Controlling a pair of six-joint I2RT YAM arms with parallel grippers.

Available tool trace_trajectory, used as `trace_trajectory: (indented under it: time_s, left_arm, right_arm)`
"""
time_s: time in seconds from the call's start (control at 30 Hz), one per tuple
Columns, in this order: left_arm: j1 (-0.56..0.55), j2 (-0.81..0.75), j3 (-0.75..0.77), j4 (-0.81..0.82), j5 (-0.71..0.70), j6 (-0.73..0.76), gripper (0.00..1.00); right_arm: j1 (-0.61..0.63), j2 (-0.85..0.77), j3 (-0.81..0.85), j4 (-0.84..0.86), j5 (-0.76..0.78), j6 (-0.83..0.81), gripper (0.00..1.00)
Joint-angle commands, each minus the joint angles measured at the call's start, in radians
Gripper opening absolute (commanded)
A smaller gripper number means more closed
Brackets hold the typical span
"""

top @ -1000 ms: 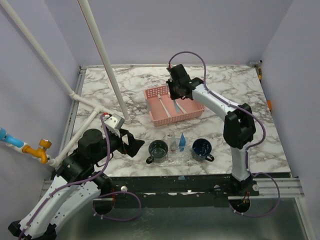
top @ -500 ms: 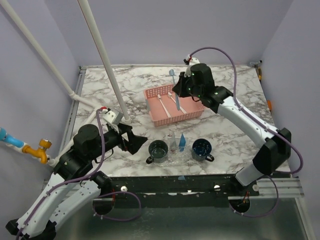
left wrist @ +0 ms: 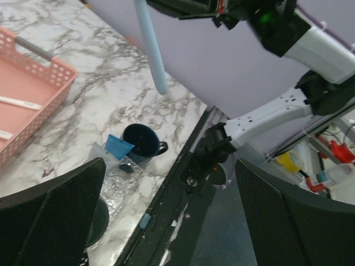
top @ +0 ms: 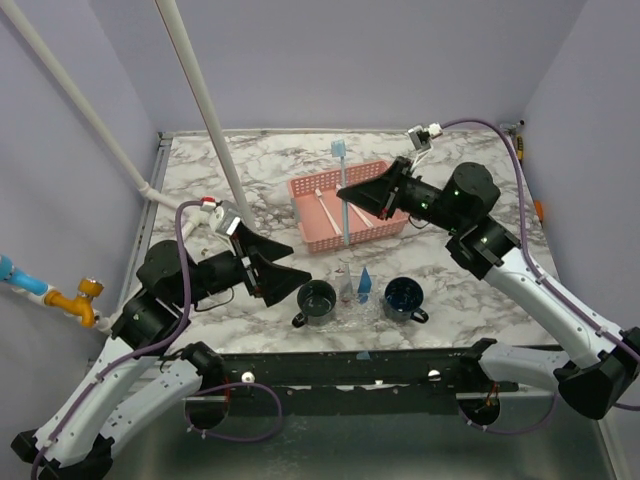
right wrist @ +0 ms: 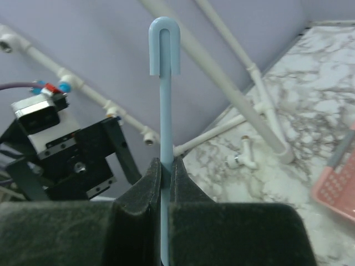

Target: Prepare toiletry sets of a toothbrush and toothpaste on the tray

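A blue toothbrush (top: 340,165) is being pinched upright by the right gripper (top: 345,192) above the central pink basket (top: 370,232), while the left gripper (top: 298,262) is being held wide.

I have the toothbrush (top: 343,215) upright between my right gripper's (top: 350,193) closed jaws, head above them, handle below them over the basket (top: 310,232), while nearer the bases the tray (top: 350,315) lies between the left mug (top: 317,298) and right mug (top: 403,295), the left mug just ahead of my left gripper's (top: 300,261) spread jaws.
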Motion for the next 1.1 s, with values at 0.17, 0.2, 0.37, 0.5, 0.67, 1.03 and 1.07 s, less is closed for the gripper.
trace_trajectory:
  time_s: [0.17,0.2,0.37,0.5,0.67,1.03,1.07]
  left_arm:
    - [0.002,0.039,-0.006,0.291,0.164,-0.226,0.99]
    - [0.001,0.045,-0.008,0.300,0.170,-0.239,0.99]
    - [0.003,0.063,-0.013,0.366,0.192,-0.282,0.99]
    - [0.003,0.064,-0.016,0.392,0.202,-0.305,0.99]
    - [0.003,0.064,-0.012,0.411,0.229,-0.335,0.96]
    - [0.003,0.047,-0.008,0.421,0.272,-0.350,0.59]
    - [0.002,0.046,-0.008,0.422,0.275,-0.351,0.57]
  right_arm:
    - [0.093,-0.058,-0.121,0.399,-0.142,0.307,0.00]
    - [0.113,-0.054,-0.120,0.409,-0.136,0.310,0.01]
    - [0.217,-0.021,-0.072,0.380,-0.077,0.254,0.01]
    - [0.255,0.013,-0.050,0.423,-0.076,0.263,0.01]
    - [0.297,0.051,0.003,0.405,-0.036,0.226,0.00]
    - [0.327,0.081,0.023,0.415,0.026,0.205,0.01]
    - [0.330,0.082,0.023,0.414,0.034,0.201,0.00]
